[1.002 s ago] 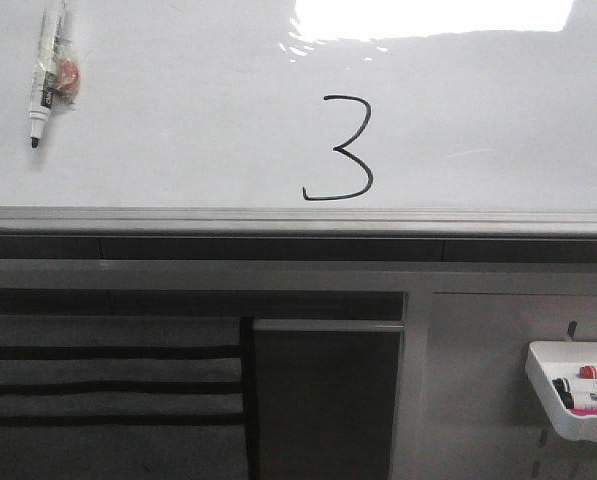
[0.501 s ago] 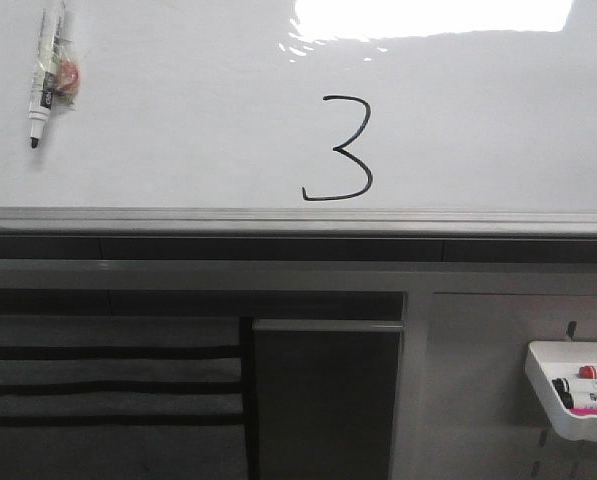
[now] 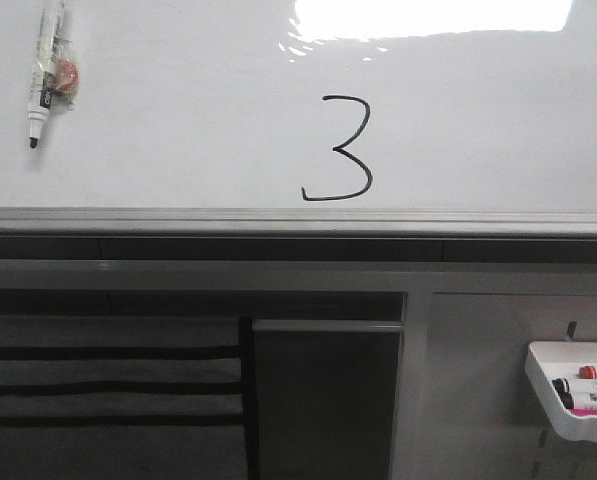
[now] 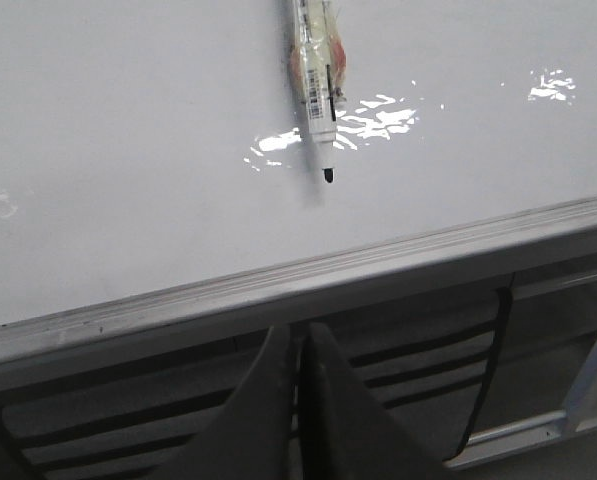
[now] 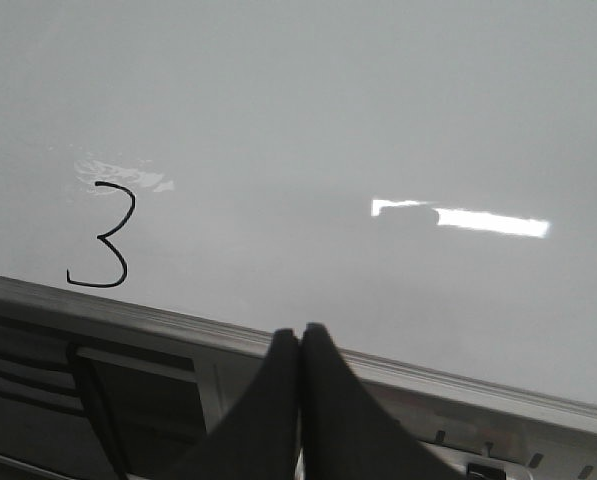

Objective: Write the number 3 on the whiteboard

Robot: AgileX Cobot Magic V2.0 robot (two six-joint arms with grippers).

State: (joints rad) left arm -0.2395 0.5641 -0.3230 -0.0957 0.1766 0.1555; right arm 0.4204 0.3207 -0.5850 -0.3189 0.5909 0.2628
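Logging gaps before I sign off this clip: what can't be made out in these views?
- marker: top cut off by the front view's upper edge; label too small to read.
- tray: cut off at the front view's right edge; its contents are only partly visible.
- whiteboard: glare hides the surface at the top.

Bright overhead glare on whiteboard (image 3: 178,100)

On the whiteboard (image 3: 178,120), the number 3 (image 3: 339,148) sits just above the edge rail (image 3: 278,216), a marker (image 3: 44,75) lying well to its left.
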